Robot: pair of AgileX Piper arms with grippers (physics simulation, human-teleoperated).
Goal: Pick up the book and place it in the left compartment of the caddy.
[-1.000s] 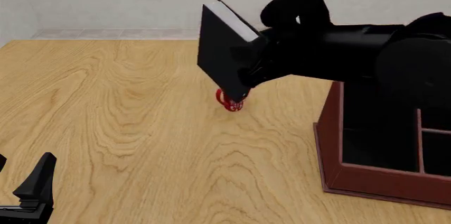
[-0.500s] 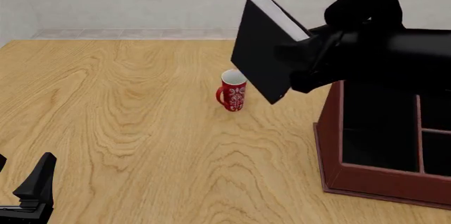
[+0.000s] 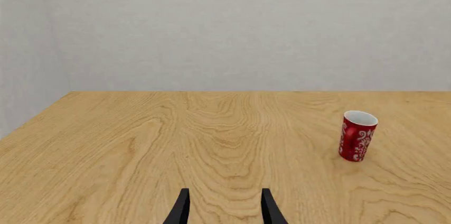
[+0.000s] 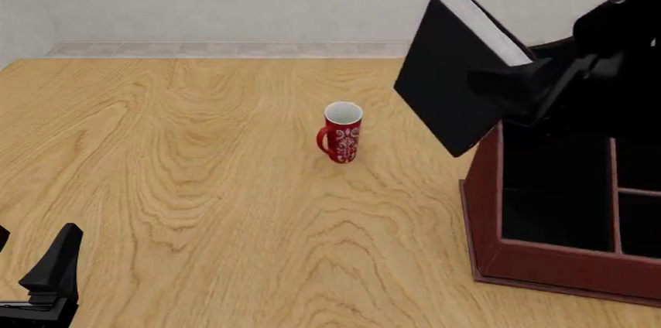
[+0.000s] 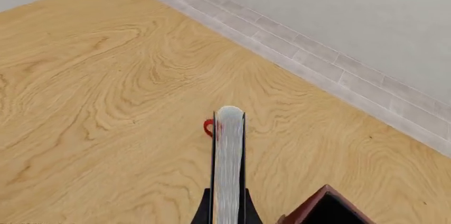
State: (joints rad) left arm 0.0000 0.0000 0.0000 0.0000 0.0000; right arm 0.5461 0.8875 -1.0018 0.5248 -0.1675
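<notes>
above the right side of the worktop [image 4: 207, 189], the right hand [image 4: 516, 84] is clamped on the book [image 4: 454, 73] and holds it clear of the surface. the book is tilted, its black cover facing the camera and its white page edges turned up and to the right. its lower corner hangs in the air just to the left of the caddy [image 4: 481, 212], not yet over the left compartment [image 4: 547, 189]. in the right wrist view the book [image 5: 228, 171] is seen edge-on, a pale strip of pages between two black covers, with the hand's fingers [image 5: 203, 211] pressed against both covers. a corner of the caddy [image 5: 313, 208] shows beside it.

the caddy stands on the worktop at the right, dark red-brown outside and black inside. its left compartment runs away from the camera as one long section; smaller divided sections lie to its right. nothing of the book is inside any compartment yet.

a red patterned mug [image 4: 342, 133] stands upright near the middle of the worktop, to the left of the book and caddy and apart from both. in the right wrist view most of it is hidden behind the book.

at the near-left corner, the left hand [image 4: 46, 281] sits low over the worktop. in the left wrist view its fingers [image 3: 181, 211] stand apart with bare wood between them, gripping nothing, and the mug [image 3: 357, 135] stands far off to one side.
</notes>
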